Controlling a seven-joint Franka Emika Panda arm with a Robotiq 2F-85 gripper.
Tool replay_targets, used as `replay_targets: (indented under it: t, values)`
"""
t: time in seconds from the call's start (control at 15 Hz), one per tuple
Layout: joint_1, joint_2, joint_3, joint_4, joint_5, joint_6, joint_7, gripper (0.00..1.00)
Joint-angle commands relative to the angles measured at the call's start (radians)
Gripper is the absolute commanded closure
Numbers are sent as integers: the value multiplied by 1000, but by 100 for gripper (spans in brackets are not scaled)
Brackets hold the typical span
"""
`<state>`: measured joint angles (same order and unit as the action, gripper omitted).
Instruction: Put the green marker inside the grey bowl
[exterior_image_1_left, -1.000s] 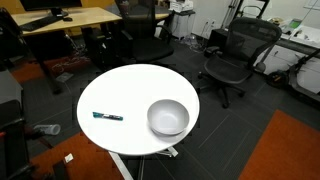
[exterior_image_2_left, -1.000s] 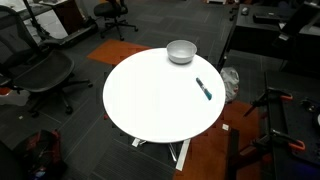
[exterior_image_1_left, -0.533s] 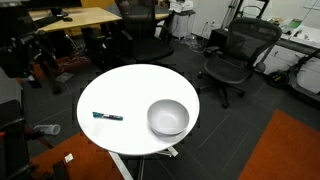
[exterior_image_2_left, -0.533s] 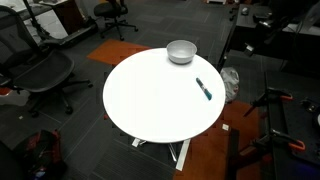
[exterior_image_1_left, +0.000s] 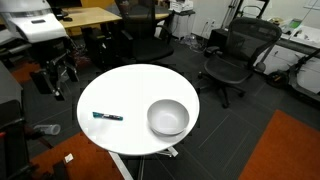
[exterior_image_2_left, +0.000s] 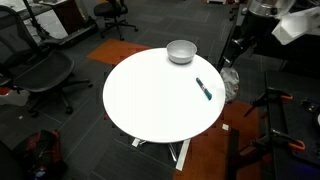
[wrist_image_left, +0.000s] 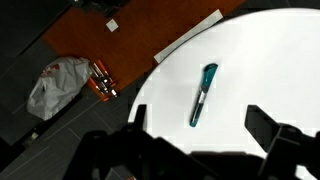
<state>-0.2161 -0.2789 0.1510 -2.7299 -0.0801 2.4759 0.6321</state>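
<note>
The green marker (exterior_image_1_left: 107, 116) lies flat on the round white table (exterior_image_1_left: 130, 88), near its edge, apart from the grey bowl (exterior_image_1_left: 168, 117). The bowl stands upright and empty. Both also show in an exterior view, marker (exterior_image_2_left: 204, 89) and bowl (exterior_image_2_left: 181, 51). My gripper (wrist_image_left: 200, 120) is open and empty, high above the table's edge. In the wrist view the marker (wrist_image_left: 203, 94) lies between and beyond the two fingers, teal end away from me. The arm shows at the frame's edge in both exterior views (exterior_image_1_left: 40, 28) (exterior_image_2_left: 288, 22).
Office chairs (exterior_image_1_left: 232, 55) and a wooden desk (exterior_image_1_left: 70, 18) stand around the table. Another chair (exterior_image_2_left: 40, 75) is beside it. A crumpled plastic bag (wrist_image_left: 58, 85) lies on the floor by the orange carpet (wrist_image_left: 130, 35) below the table's edge.
My arm has come into view in both exterior views, moving in toward the table's marker side. Marker and bowl have not moved.
</note>
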Motion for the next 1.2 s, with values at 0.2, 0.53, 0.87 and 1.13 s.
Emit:
replay_targets:
  t: [0.2,0.53,0.87,1.13]
  values:
    - [19,203,-56,104,-99,73,144,0]
    - [66,315,-119,160,-105,98,188,0]
    - [120,404,-176,198,-76,174,178,0]
    - [161,477,-218,229,-72,224,174,0]
